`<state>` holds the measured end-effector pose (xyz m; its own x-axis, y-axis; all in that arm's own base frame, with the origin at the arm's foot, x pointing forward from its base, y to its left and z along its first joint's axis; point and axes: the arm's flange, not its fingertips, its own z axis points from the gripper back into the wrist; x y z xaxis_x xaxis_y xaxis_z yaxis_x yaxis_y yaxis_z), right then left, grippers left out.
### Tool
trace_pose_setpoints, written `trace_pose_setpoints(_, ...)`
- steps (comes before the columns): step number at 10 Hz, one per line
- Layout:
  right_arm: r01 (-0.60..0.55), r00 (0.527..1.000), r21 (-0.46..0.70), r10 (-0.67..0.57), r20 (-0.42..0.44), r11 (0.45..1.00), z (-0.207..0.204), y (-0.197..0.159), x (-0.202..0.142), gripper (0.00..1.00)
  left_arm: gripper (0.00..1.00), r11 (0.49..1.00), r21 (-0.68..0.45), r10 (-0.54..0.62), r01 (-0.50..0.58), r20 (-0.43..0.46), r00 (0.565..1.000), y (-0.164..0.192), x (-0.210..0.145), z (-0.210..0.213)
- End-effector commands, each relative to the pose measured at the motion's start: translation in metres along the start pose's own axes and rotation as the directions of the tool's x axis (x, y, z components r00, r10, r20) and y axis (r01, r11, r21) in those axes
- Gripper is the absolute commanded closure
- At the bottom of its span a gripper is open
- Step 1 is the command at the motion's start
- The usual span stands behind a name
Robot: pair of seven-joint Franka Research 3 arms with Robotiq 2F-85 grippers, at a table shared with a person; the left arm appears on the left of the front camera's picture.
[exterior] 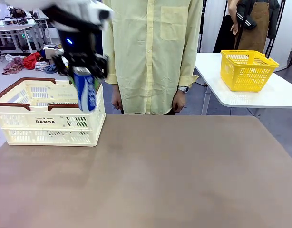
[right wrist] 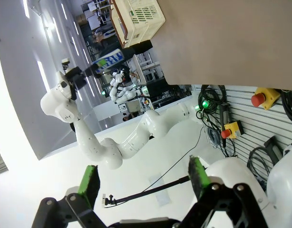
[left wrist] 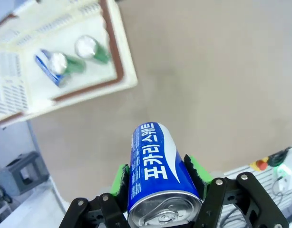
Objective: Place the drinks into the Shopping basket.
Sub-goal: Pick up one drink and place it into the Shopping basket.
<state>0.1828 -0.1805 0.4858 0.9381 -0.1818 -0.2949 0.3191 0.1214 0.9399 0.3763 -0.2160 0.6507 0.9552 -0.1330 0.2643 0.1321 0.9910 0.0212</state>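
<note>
We hold the blue can [left wrist: 158, 175] in the left gripper [left wrist: 158, 183], jaws closed partway onto its sides, green pads [left wrist: 120, 178] pressed to the body near the silver top. In the front view the can [exterior: 86, 90] hangs upright above the right end of the Shopping basket [exterior: 22, 124], which sits at the table's [exterior: 184, 180] far-left corner.

To complete this step well, we judge that the can should first be carried further over the basket's interior, away from the brown rim [left wrist: 118, 57], and aimed at bare floor. Three cans already lie near the basket's corner: two green cans [left wrist: 91, 49] and a blue one. We would lower before releasing, so the can does not drop onto them or bounce off the rim.

The right gripper [right wrist: 143, 183] stands wide open and empty, well apart from the table.

From the front we cannot tell how far the can has crossed the rim, since it overlaps the basket wall. The left wrist view suggests the can hangs beside the basket, not above it. The markings on the blue can in the basket are too blurred to read.
</note>
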Motion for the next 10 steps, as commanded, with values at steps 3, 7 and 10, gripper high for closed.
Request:
trace_pose_setpoints(3,0.018,1.0,0.016,-0.018,0.0,1.0,0.001,0.007,-0.002,0.0,1.0,0.974,-0.213,0.12,-0.081,0.177,0.977,0.116,0.034,-0.001)
trace_pose_setpoints(7,0.018,1.0,0.016,-0.018,0.0,1.0,0.001,0.007,-0.002,0.0,1.0,0.965,-0.16,0.24,-0.209,0.217,0.946,0.162,0.047,-0.063)
trace_pose_setpoints(10,0.018,1.0,0.016,-0.018,0.0,1.0,0.001,0.007,-0.002,0.0,1.0,0.974,-0.129,0.201,-0.184,0.129,0.971,0.157,0.068,-0.116)
